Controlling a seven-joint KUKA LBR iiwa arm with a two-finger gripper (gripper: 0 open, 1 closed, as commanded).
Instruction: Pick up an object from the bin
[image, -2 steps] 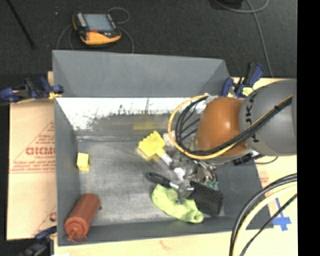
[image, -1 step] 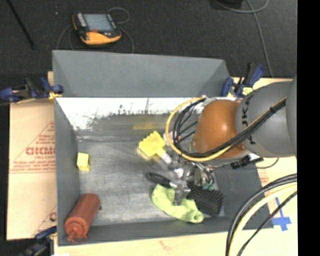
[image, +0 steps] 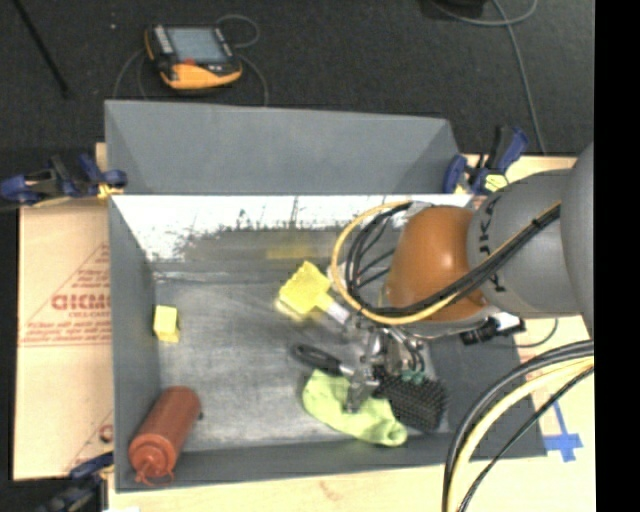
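My gripper (image: 362, 388) reaches down at the bin's front right, its fingers over a crumpled lime-green cloth (image: 352, 412). Whether they are open or shut I cannot make out. A black bristly brush (image: 417, 402) lies just right of the cloth, touching it. A black handled tool (image: 318, 356) lies just left of the gripper, above the cloth. A yellow sponge-like block (image: 303, 290) sits behind the gripper near the bin's middle.
A red-brown bottle (image: 164, 432) lies tilted in the front left corner. A small yellow cube (image: 166, 323) rests by the left wall. The arm with its orange cover and cables hangs over the bin's right side.
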